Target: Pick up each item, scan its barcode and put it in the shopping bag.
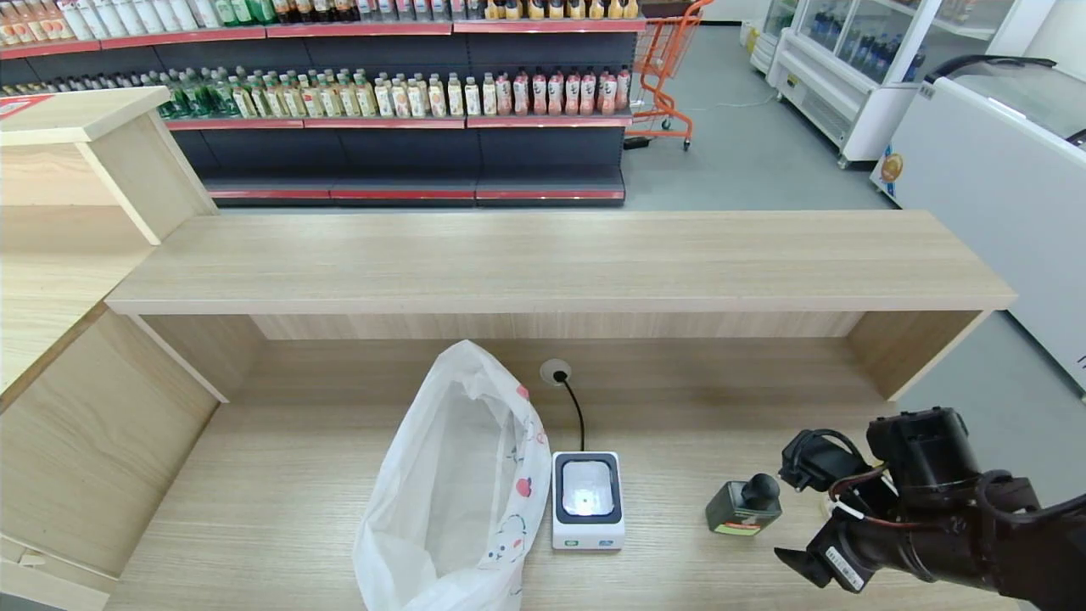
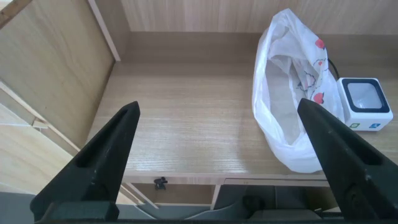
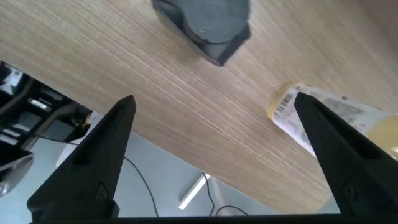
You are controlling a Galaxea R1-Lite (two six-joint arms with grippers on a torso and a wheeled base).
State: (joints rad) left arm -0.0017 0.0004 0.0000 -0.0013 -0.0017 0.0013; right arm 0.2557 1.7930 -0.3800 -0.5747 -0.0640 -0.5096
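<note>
Since neither gripper holds anything, the first pick is judged not yet begun. Right gripper (image 3: 212, 98): fingers spread wide, hanging over the table top close to the dark bottle on the robot's right. Left gripper (image 2: 217, 107): fingers likewise spread, in front of the table's front edge on the left, well apart from the goods. Items: a dark bottle (image 1: 744, 507) with a rounded black cap sits on the table between the scanner (image 1: 587, 501) and the right arm. It appears to stand upright, though I cannot be sure. A yellowish bottle (image 3: 323, 115) with a barcode label lies on the table close by one finger of the right gripper, partly hidden behind it. The shopping bag (image 1: 450, 501) stands slumped just beside the scanner on its left, mouth open upward. Handling, as judged: the dark bottle looks rigid and smooth-walled, small but possibly dense for its size. The rounded cap would slip, so take hold across the flatter body below the cap. The yellowish bottle looks thick and round. Grip it across its body and keep the barcode face uncovered for the scanner window. The bag is thin, soft film, and its rim will fold if brushed, so lower items through the mouth from above.
</note>
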